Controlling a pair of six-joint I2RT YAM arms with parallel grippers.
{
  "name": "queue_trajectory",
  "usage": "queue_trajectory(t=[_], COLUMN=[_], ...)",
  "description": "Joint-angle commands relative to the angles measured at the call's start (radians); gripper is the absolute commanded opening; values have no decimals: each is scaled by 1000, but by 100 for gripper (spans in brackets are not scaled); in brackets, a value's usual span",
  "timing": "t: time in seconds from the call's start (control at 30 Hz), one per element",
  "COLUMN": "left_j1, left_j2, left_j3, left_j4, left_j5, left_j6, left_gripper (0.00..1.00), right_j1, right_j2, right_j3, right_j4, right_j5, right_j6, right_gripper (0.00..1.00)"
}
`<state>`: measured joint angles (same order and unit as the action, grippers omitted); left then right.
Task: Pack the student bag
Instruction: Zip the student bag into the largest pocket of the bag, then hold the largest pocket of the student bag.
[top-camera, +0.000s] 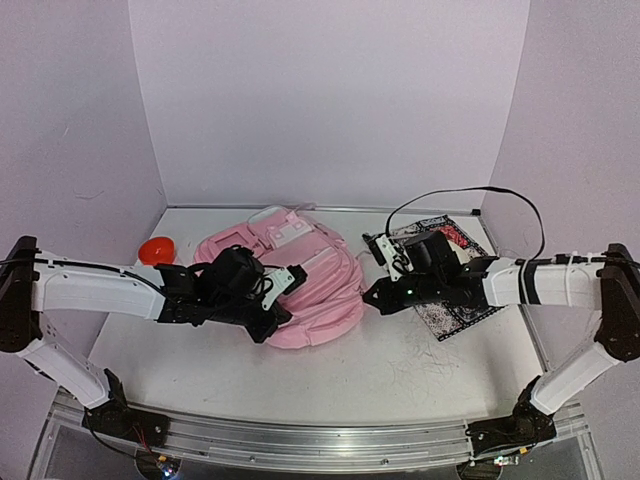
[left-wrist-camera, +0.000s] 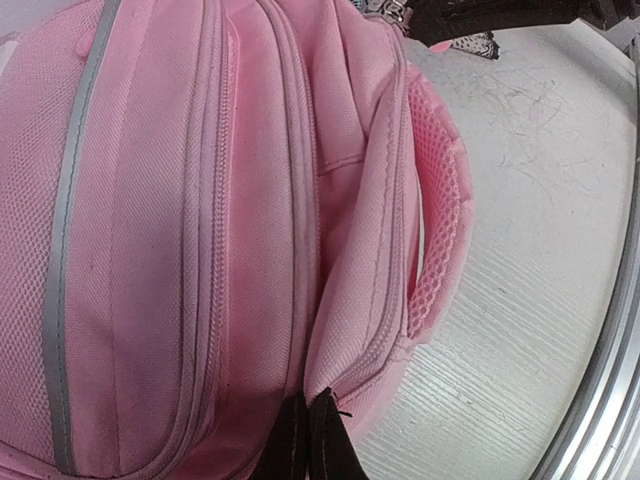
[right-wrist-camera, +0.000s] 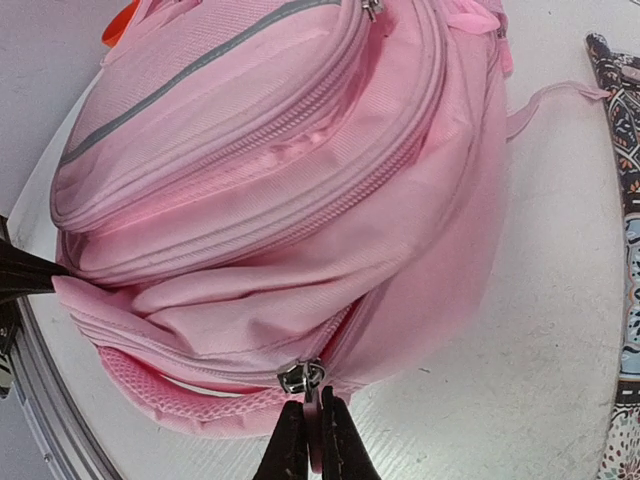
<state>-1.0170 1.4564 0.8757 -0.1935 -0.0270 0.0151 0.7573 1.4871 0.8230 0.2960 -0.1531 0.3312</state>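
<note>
now the student bag (top-camera: 320, 300) lies in the middle of the table (top-camera: 420, 370). the left gripper (left-wrist-camera: 306, 440) is pinched tight on a fabric fold beside its zip; the right gripper (right-wrist-camera: 308, 435) is clamped on the zipper pull (right-wrist-camera: 301, 379). to open it cleanly, the left should probably hold the fabric taut while the right draws the pull along the track, not upward.

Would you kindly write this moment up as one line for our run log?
left jaws: shut on bag edge | right jaws: shut on zip pull | book: lying right of bag
</note>
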Motion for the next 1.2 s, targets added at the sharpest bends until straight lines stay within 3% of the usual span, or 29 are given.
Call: queue_trajectory(t=[0.0, 0.23, 0.43, 0.57, 0.8, 0.97, 1.17], left_j1=[22, 41, 84, 115, 127, 132, 133], left_j2=[-57, -31, -1, -10, -96, -185, -241], left_j3=[-25, -22, 12, 24, 4, -32, -78], left_j4=[-162, -162, -127, -115, -118, -136, -172], left_j5=[-114, -248, -304, -294, -233, -209, -193], left_j6=[-85, -153, -162, -183, -342, -567, -914], left_gripper=[0, 0, 7, 22, 47, 68, 80], right_j1=[-81, -1, 199, 273, 301, 303, 303], right_j2=[-32, -76, -26, 41, 242, 361, 444], right_j3=[60, 3, 6, 30, 235, 363, 476], right_j4=[-132, -142, -124, 13, 92, 118, 121], right_j5=[59, -97, -153, -166, -132, -144, -174], right_j6=[-60, -31, 47, 132, 159, 158, 154], right_gripper=[0, 0, 0, 0, 0, 0, 0])
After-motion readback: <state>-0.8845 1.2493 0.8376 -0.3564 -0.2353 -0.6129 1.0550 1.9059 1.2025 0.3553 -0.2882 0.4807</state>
